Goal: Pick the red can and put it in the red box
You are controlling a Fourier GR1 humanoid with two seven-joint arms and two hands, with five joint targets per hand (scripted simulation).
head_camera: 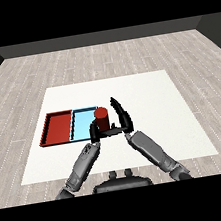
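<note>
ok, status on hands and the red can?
Right hand open, beside red can. Left hand at can's base, fingers unclear. Can upright at light blue tray's right end; red tray to the left of that tray.

White square bench (145,92) seen from above, pale grey wood-plank floor (41,73) around it, dark grey wall (98,37) behind
</note>
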